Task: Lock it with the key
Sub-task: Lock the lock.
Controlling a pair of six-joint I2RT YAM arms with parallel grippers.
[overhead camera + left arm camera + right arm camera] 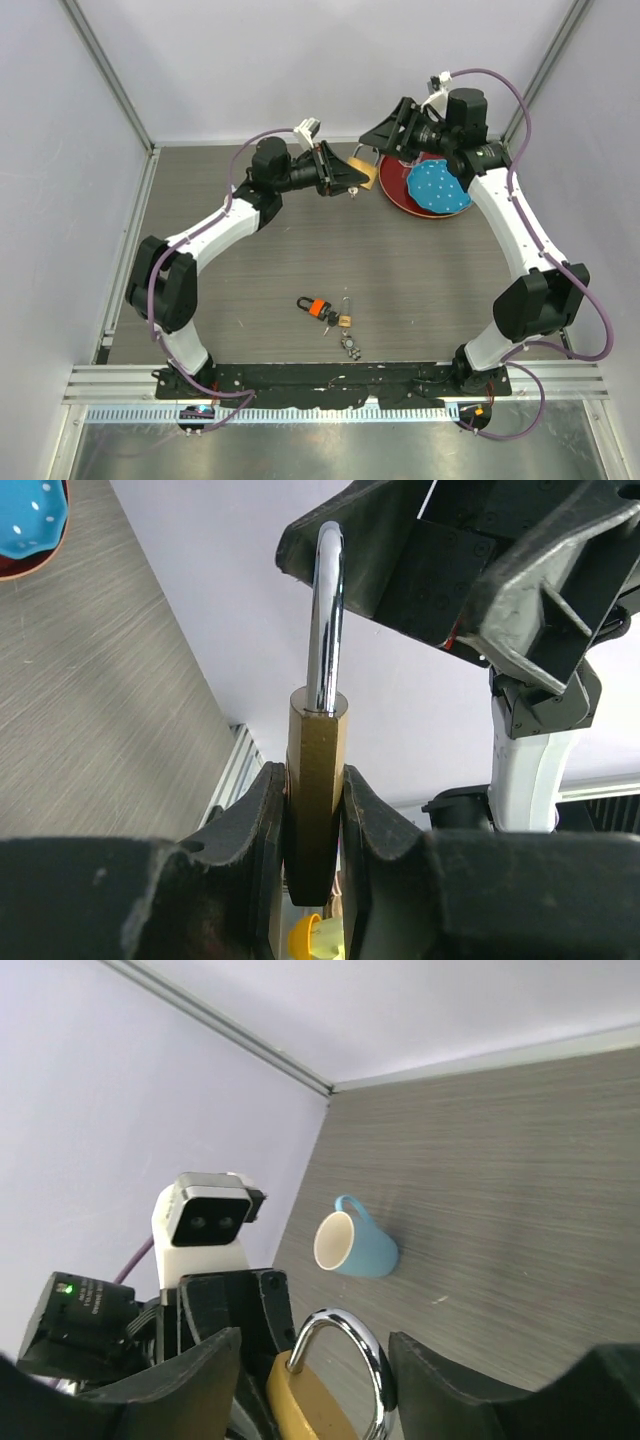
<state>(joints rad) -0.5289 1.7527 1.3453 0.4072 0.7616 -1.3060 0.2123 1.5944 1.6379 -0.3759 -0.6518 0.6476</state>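
My left gripper (352,178) is shut on the big brass padlock (366,176) and holds it above the table at the back. In the left wrist view the pads (268,810) clamp the brass body (318,770), and the silver shackle (326,620) points at my right gripper (470,570). My right gripper (315,1345) is open, one jaw on each side of the shackle (350,1325), which lies near one jaw. An orange padlock with a black shackle, with keys by it, lies on the table near the front, far from both grippers.
A tiny brass padlock (343,320) with a silver keychain (352,345) lies beside the orange padlock. A red plate (400,195) with a blue dotted thing (437,187) on it sits under the right arm. A blue mug (355,1243) stands upright.
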